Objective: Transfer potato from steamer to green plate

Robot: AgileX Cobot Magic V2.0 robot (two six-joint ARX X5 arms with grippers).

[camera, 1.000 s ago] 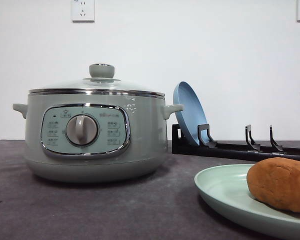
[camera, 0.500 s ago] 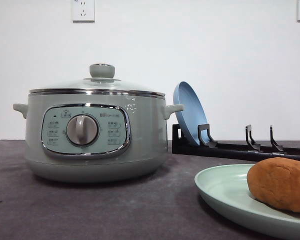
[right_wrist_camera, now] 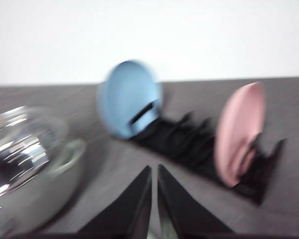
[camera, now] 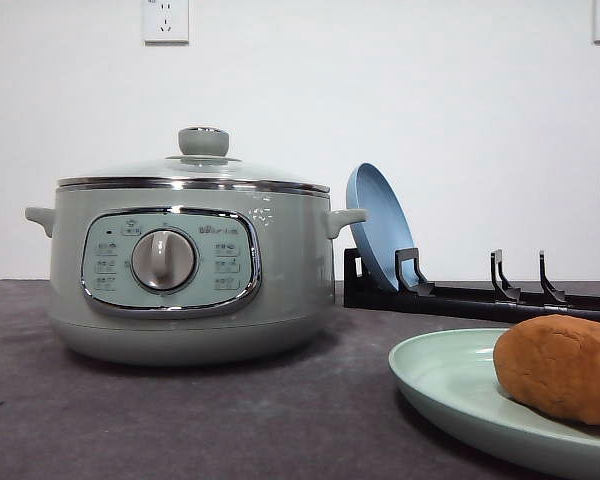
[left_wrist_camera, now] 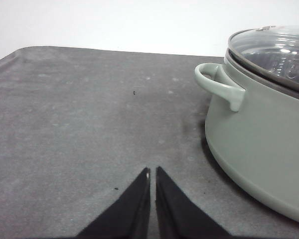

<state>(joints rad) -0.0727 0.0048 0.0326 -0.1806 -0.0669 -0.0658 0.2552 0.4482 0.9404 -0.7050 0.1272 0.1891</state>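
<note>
On the dark desk (camera: pixel 180 420) nothing shifted: potato (camera: pixel 560 368) sat on green plate (camera: pixel 445 385), steamer (camera: pixel 190 270) lidded, both pincers empty and closed, transfer looked done.

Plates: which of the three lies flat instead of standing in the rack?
The green plate, flat on the table with the potato on it. The blue plate and pink plate stand upright in the black rack.

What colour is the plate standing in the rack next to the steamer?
Light blue: the plate stands upright in the black rack, clearest in the front view.
</note>
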